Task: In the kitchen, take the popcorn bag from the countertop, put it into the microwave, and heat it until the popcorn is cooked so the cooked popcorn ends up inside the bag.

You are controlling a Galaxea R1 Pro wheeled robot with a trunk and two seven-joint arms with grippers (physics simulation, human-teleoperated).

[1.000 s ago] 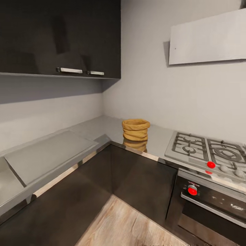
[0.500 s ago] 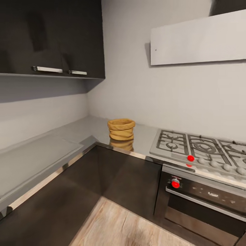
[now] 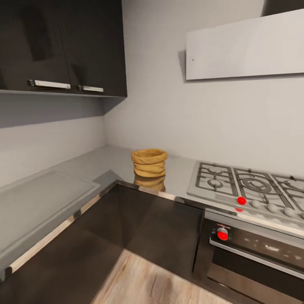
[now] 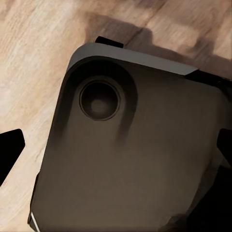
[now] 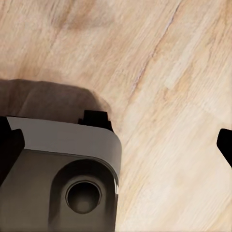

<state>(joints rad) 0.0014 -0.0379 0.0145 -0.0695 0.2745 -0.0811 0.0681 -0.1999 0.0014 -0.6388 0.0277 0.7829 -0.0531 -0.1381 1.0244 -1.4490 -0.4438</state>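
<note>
The popcorn bag [image 3: 149, 162], a squat tan sack with a rolled rim, stands upright on the glossy grey countertop [image 3: 105, 158] near the inner corner, left of the gas hob [image 3: 249, 185]. Its reflection shows on the counter in front of it. From this angle the inside of the sack is hidden, so no popcorn shows. The microwave is out of view. My left gripper [image 4: 116, 150] is open over the robot's dark base [image 4: 145, 159], its dark fingertips [image 4: 10, 154] far apart. My right gripper [image 5: 116, 145] is also open above the wooden floor [image 5: 169, 72], holding nothing.
A dark built-in oven [image 3: 257, 253] with red knobs sits under the hob. Dark upper cabinets [image 3: 63, 42] hang over the left counter run, which carries a flat grey panel [image 3: 38, 198]. A pale hood panel [image 3: 245, 46] is on the wall. Wooden floor [image 3: 152, 283] lies in the corner.
The head camera has moved, so the whole scene has shifted left. The bag stands where it was on the counter.
</note>
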